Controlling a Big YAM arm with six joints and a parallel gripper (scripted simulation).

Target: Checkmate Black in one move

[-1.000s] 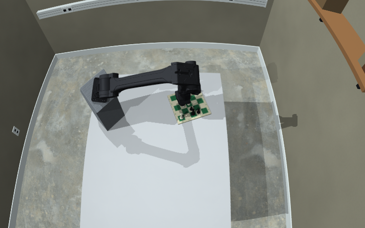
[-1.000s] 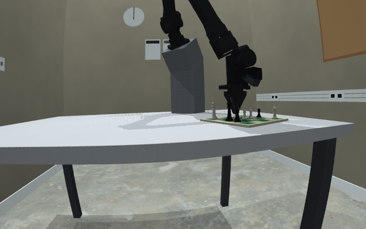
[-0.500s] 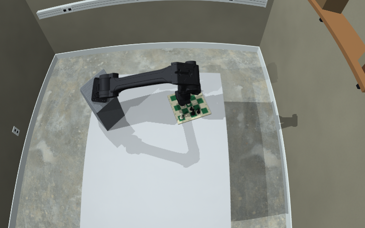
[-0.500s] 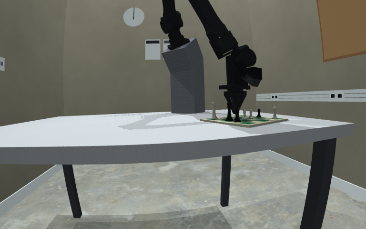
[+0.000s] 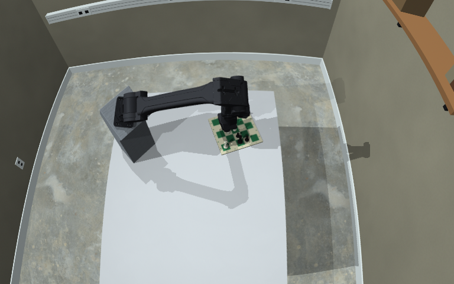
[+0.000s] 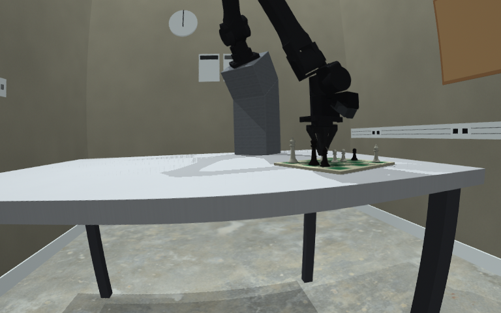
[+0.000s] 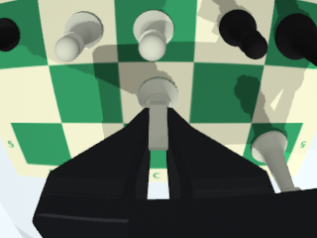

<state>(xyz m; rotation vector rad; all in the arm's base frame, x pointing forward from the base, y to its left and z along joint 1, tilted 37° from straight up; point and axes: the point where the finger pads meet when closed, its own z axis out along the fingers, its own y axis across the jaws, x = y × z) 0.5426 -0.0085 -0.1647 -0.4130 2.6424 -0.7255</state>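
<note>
Squeezing a white piece [image 7: 158, 102] in the tool [image 7: 158, 159] – low on the board [image 7: 86, 89], near the edge marked C. Looking light, hard, slippery, tippy – gripping the thin neck. Beyond, standing two white pawns [image 7: 153, 34].

I see the chessboard [image 5: 256, 138] lying on the surface [image 5: 187, 217] near its far right corner, and the arm's pedestal [image 5: 139, 147] standing at the far left corner. In the wrist view my fingers close around a white piece [image 7: 158, 95] standing on the board's near rows. Two white pawns [image 7: 151, 34] stand just beyond it, two black pieces [image 7: 241, 30] to their right, and another white piece [image 7: 271, 153] stands at the board's near right corner.
</note>
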